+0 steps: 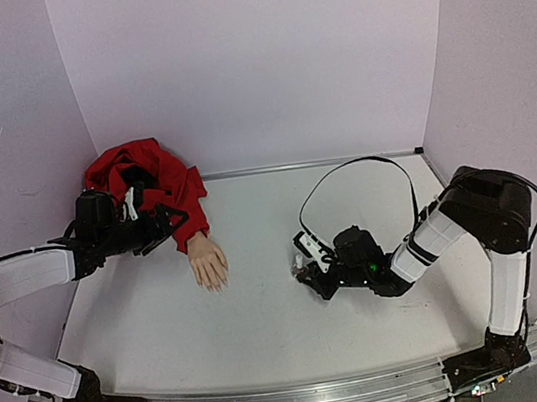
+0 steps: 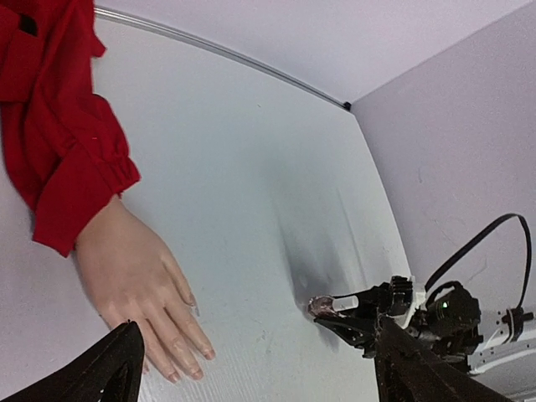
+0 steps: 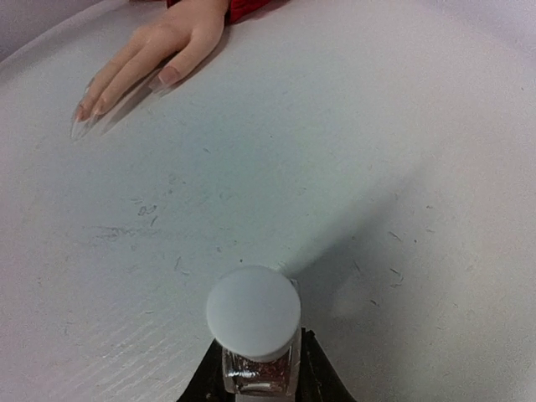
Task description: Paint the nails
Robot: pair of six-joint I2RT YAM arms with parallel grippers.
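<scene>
Toward the upper left of the right wrist view, the mannequin hand [image 3: 172,38] lies palm down on the counter [image 3: 377,151]. Its nails [image 3: 84,117] look pale and bare, so I judge that no polish has gone on yet. At the bottom centre of that view stands the polish bottle [image 3: 254,368], its white cap [image 3: 253,311] in place, and the right tool [image 3: 255,381] is clenched on the glass body from both sides. Nearly everything seems left to do: uncap the bottle, draw out the brush, and coat each nail. In the overhead view the right arm comes in from the lower right, its forearm low and stretched leftward, so the bottle sits near the middle of the counter, well apart from the hand. The left arm reaches in from the left edge, with the left tool [image 1: 169,226] over the cuff of the red sleeve [image 1: 148,173], just above the wrist. Whether it touches the cloth I cannot tell. Its own camera shows the two fingers spread wide at the bottom corners, released and gripping nothing.
</scene>
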